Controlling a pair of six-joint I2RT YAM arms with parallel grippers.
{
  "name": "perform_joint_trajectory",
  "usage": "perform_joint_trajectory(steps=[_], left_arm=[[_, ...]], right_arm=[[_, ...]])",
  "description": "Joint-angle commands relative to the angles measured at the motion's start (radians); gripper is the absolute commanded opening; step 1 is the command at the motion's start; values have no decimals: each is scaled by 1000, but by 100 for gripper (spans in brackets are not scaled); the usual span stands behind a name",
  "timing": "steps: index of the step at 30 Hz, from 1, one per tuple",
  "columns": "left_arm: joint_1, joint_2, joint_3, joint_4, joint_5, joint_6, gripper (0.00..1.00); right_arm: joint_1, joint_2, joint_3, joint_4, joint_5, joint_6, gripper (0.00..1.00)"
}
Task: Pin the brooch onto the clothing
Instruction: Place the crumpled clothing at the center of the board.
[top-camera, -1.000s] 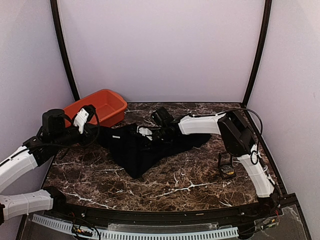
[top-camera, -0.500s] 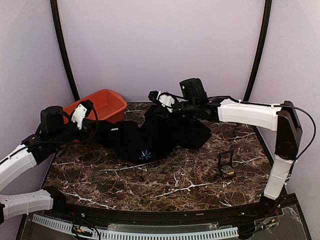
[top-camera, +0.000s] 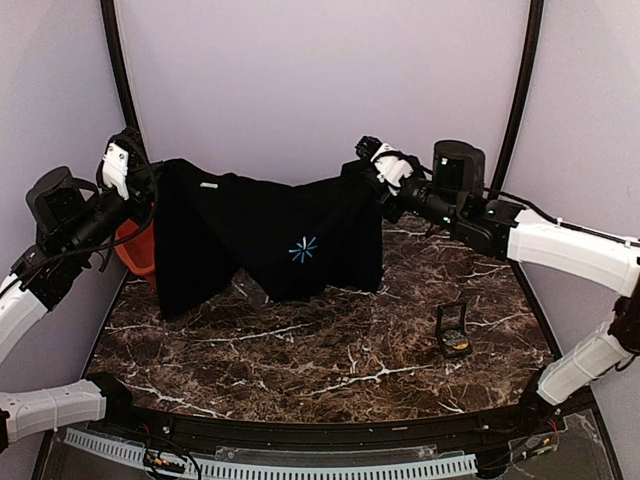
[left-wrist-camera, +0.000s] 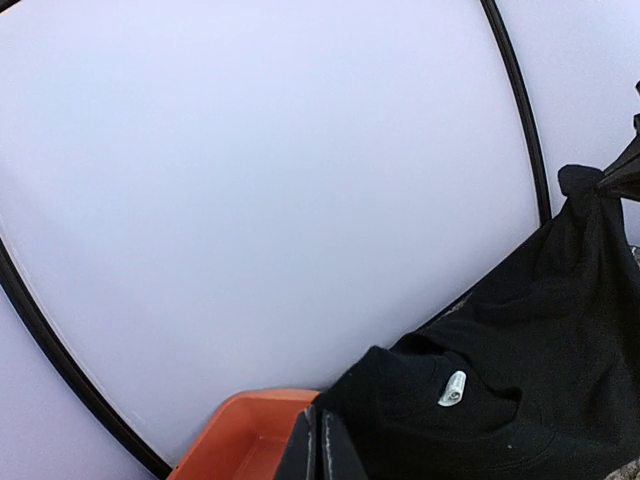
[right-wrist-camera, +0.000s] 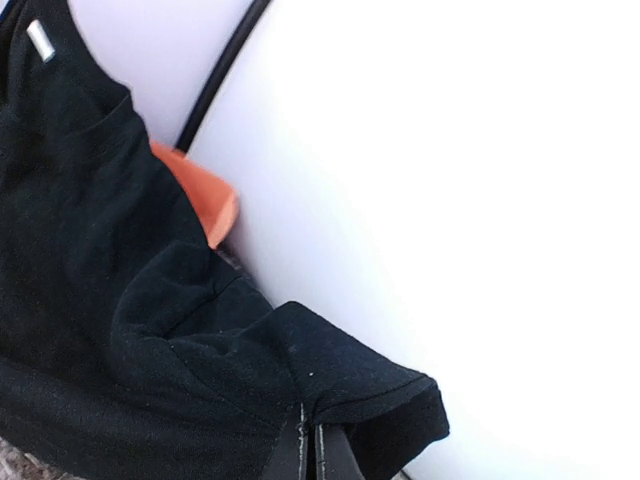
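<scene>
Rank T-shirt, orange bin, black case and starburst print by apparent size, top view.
1. black T-shirt
2. orange bin, mostly hidden, and black case: alike, unranked
3. starburst print

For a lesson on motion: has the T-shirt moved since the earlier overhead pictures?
Yes. The T-shirt has risen from a heap on the table and hangs spread between the left gripper and right gripper; the case stayed put.
</scene>
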Motion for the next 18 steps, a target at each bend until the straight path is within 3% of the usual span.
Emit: perform_joint_trajectory(steps=[1, 5, 9, 13, 15, 18], left_arm=[[1, -18, 53, 82, 90, 25, 1], [1, -44, 58, 86, 153, 9, 1], [1, -57, 42, -42, 247, -14, 1], [1, -103, -69, -197, 262, -42, 1], [1, -115, -112, -288, 223, -52, 1], [1, -110, -149, -430, 108, -53, 1]], right_arm=[[-9, -154, -88, 172, 100, 23, 0], [-9, -230, -161, 104, 29, 72, 0], [-8, -236, -242, -48, -161, 117, 0], [2, -245, -384, -117, -334, 165, 0], [43, -228, -420, -178, -312, 140, 0], [88, -121, -346, -329, -258, 117, 1]])
